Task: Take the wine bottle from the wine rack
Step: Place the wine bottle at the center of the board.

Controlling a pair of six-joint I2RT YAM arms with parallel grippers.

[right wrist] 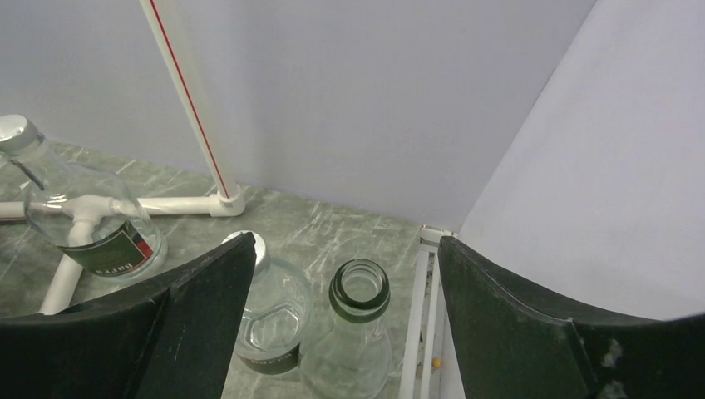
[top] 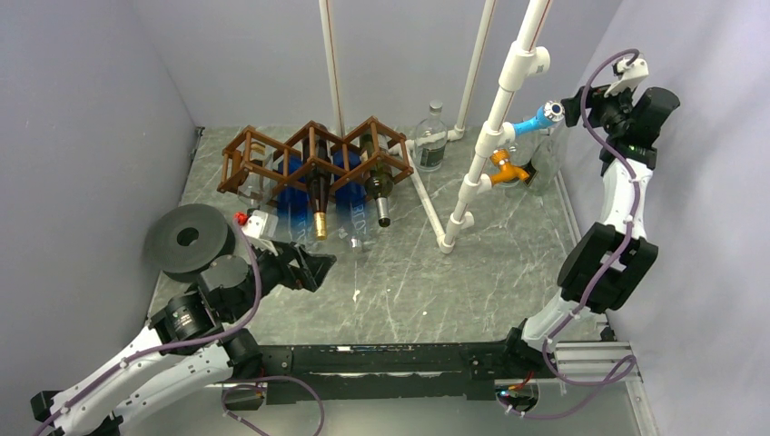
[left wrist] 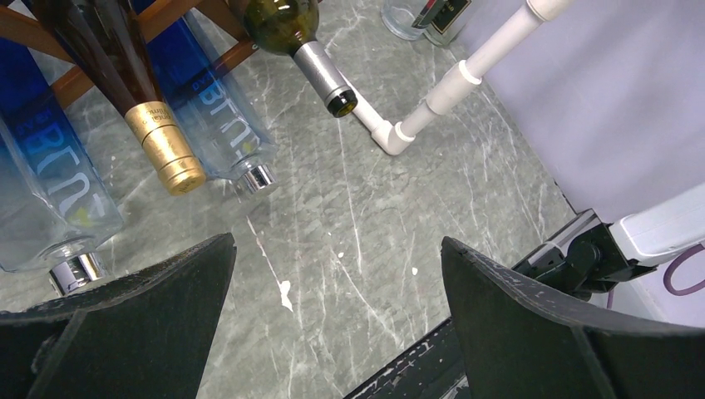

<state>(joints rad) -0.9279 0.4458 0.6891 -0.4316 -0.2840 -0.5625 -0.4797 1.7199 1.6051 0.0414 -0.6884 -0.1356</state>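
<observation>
The brown wooden wine rack (top: pixel 313 154) stands at the back left. Resting in it are a dark wine bottle with a gold foil neck (left wrist: pixel 162 145), a green wine bottle with a silver neck (left wrist: pixel 320 71) and blue glass bottles (left wrist: pixel 212 108). My left gripper (top: pixel 309 268) (left wrist: pixel 337 249) is open and empty over bare table, a short way in front of the bottle necks. My right gripper (top: pixel 570 113) (right wrist: pixel 347 245) is open at the back right. It hovers above an upright clear bottle with an open green-tinted neck (right wrist: pixel 359 291), and the fingers are apart from it.
A capped clear bottle (right wrist: pixel 274 320) stands beside the open-necked one, and a labelled clear bottle (right wrist: pixel 91 216) (top: pixel 431 136) stands further left. A white pipe frame (top: pixel 490 136) with blue and orange fittings rises mid-right. A grey disc (top: pixel 188 241) sits by the left arm. Grey walls close in.
</observation>
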